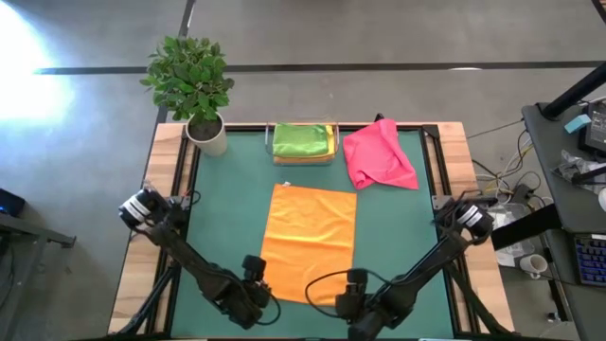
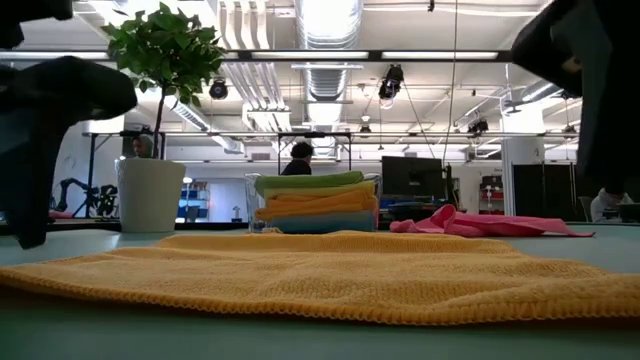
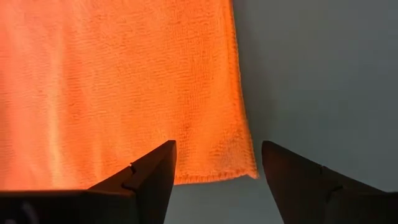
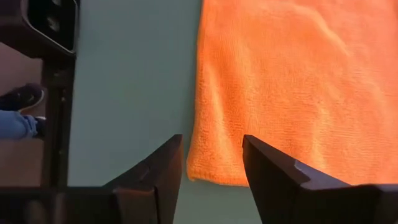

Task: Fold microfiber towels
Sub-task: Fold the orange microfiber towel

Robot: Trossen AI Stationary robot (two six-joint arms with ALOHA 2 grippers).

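Note:
An orange towel (image 1: pixel 311 242) lies spread flat on the green mat, one layer as far as shows; it fills the front of the low view (image 2: pixel 330 270). My left gripper (image 1: pixel 258 284) is open over the towel's near left corner (image 3: pixel 249 171), its fingers on either side of the corner without touching it. My right gripper (image 1: pixel 352 289) is open over the near right corner (image 4: pixel 194 174) in the same way. A pink towel (image 1: pixel 379 156) lies crumpled at the far right. Folded towels (image 1: pixel 303 140), green on top, are stacked in the clear tray (image 1: pixel 331 156).
A potted plant (image 1: pixel 204 128) stands at the far left corner. The stack (image 2: pixel 315 200) and the pink towel (image 2: pixel 480 222) sit behind the orange one. Bare green mat (image 1: pixel 218 218) lies on either side of the orange towel. A dark frame (image 1: pixel 431 170) borders the mat.

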